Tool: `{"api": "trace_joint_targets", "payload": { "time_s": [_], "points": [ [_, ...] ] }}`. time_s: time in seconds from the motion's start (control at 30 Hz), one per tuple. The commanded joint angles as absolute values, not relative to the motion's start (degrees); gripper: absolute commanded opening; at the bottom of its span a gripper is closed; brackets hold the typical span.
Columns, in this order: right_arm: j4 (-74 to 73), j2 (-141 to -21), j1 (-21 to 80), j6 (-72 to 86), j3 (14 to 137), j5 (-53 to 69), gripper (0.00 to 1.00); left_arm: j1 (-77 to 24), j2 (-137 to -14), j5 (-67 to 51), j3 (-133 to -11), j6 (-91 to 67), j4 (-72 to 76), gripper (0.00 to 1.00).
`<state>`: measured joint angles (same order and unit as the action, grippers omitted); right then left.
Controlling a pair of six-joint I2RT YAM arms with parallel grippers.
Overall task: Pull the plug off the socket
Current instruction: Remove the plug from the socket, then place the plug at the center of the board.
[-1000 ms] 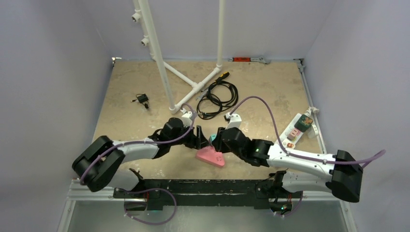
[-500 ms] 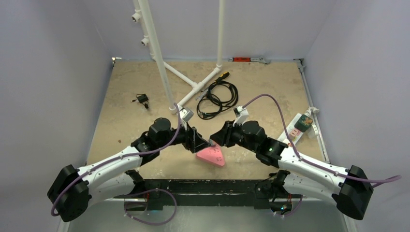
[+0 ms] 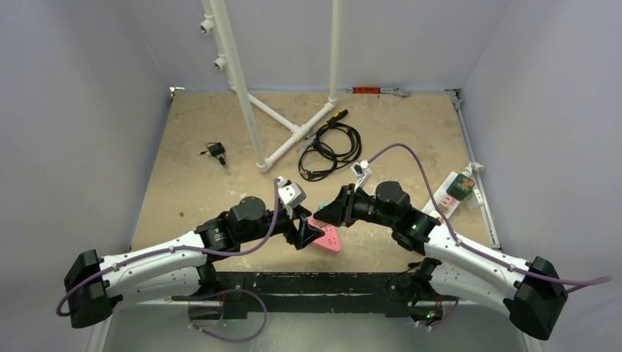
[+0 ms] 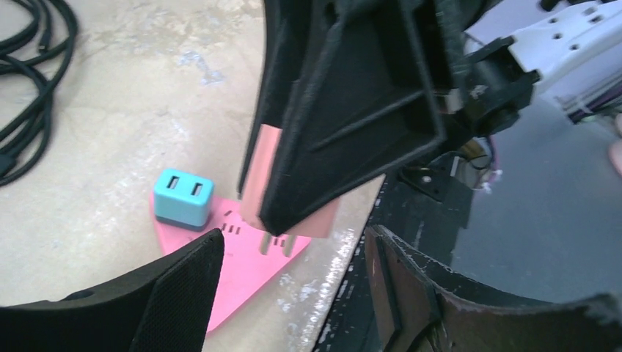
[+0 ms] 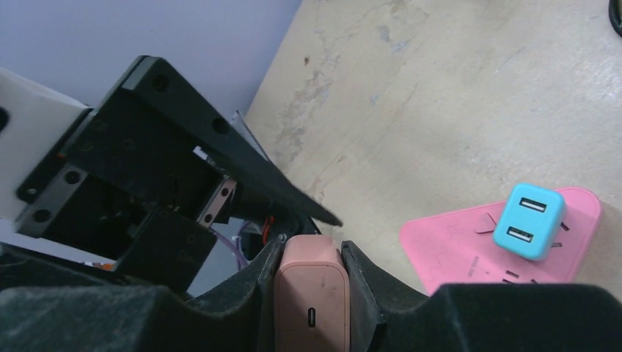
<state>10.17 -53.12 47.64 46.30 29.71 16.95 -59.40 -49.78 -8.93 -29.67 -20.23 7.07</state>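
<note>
plug: a salmon-pink block (image 5: 312, 297) held in the air over the socket by the right gripper. Its two flat prongs (image 4: 268, 243) hang bare above the slots (from above, the fingers hide it altogether).
right gripper (image 5: 312, 253): jaws drawn in tight on the plug's two sides. The plug's back face, with a small port, shows between them.
left gripper (image 4: 290, 290): jaws spread wide with nothing clasped. The fingers are well above the socket, with no contact with it.
socket (image 4: 238, 286): pink and flat on the table (image 3: 198, 183), near its front edge. In the top view (image 3: 328, 240) both grippers cover part of it.
teal charger (image 5: 528, 220): seated in the socket, two ports facing up.
black cable (image 3: 331, 150): coiled farther back, well apart from the socket, and cut off at the left wrist view's edge.
white power strip (image 3: 449, 196): by the right edge of the table. What is plugged into it is too small to tell.
</note>
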Motion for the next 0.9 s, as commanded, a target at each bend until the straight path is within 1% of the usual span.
{"api": "trace_joint_targets", "payload": {
  "time_s": [0.0,0.1,0.27,0.63,0.77,0.87],
  "points": [
    [11.9,-51.0,47.4,47.8,30.0,20.8,0.0,-61.1,-50.5,-0.7,-32.3,-15.2,7.5,0.71],
    [11.7,-50.8,47.4,47.8,29.9,21.6,0.0,-61.5,-51.1,-0.2,-32.4,-13.9,9.3,0.74],
    [12.5,-52.0,47.4,48.2,29.8,22.6,0.0,-62.0,-53.8,-2.7,-33.2,-13.2,10.6,0.75],
    [15.8,-54.8,47.4,50.2,29.3,24.9,0.0,-62.7,-55.1,-5.3,-32.6,-11.7,14.6,0.75],
    [15.8,-55.2,47.4,50.6,29.5,24.9,0.0,-62.9,-56.6,-5.8,-33.1,-11.4,14.0,0.7],
    [15.1,-55.4,47.4,50.6,29.8,24.0,0.0,-63.2,-56.8,-5.2,-32.9,-11.1,13.9,0.6]
  ]
}}
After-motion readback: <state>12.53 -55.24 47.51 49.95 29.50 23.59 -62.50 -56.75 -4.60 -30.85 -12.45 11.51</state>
